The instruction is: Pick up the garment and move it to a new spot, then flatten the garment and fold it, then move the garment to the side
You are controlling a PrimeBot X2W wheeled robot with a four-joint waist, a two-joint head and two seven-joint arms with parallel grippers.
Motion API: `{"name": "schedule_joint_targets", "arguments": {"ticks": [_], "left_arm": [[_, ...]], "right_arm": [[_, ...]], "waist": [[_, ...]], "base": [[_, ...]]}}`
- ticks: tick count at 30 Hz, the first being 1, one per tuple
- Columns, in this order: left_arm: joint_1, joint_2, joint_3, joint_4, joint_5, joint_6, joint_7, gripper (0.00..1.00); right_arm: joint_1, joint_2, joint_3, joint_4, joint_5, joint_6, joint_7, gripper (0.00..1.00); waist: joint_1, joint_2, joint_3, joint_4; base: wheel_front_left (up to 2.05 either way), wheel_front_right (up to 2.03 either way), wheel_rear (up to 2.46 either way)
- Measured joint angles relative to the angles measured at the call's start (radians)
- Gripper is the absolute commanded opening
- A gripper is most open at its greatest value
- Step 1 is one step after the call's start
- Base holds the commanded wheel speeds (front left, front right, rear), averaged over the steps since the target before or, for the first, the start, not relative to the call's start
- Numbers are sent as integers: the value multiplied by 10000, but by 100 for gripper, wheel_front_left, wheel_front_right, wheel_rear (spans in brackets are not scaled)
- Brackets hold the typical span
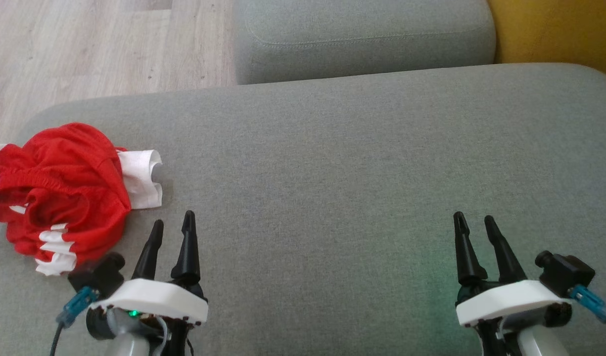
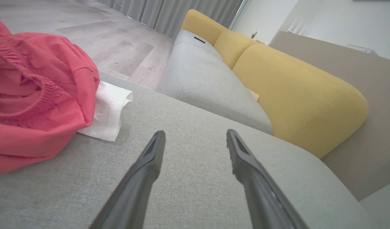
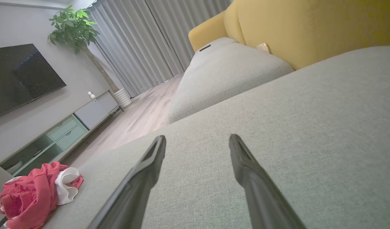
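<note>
Grey sofa cushion (image 1: 332, 163) bears the crumpled red-and-white garment (image 1: 60, 193) at its left end, just beside the left gripper (image 1: 173, 218) on its left. That gripper and the right gripper (image 1: 475, 216) gape wide, empty.

garment (image 1: 60, 193) on cushion (image 1: 332, 173), left side
</note>
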Motion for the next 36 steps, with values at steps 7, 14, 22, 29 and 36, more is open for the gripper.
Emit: {"name": "schedule_joint_targets", "arguments": {"ticks": [7,14,22,29,36], "left_arm": [[3,17,-10,-56,706,73,-178,100],[5,17,-33,-115,1526,86,-355,100],[12,15,-113,-190,2525,201,-606,100],[31,13,-119,-226,3388,353,-792,100],[35,13,-136,-224,4230,447,-970,100]], "right_arm": [[-1,27,-247,-13,-809,2,-163,100],[-1,50,-263,-86,-1661,31,-357,100],[-1,56,-148,-176,-2648,73,-594,100],[-1,59,-71,-286,-3588,73,-759,100],[-1,63,-42,-370,-4514,73,-961,100]], "waist": [[0,0,37,15],[0,0,42,53],[0,0,56,89],[0,0,56,108],[0,0,9,93]], "base": [[0,0,0],[0,0,0],[0,0,0],[0,0,0],[0,0,0]]}}
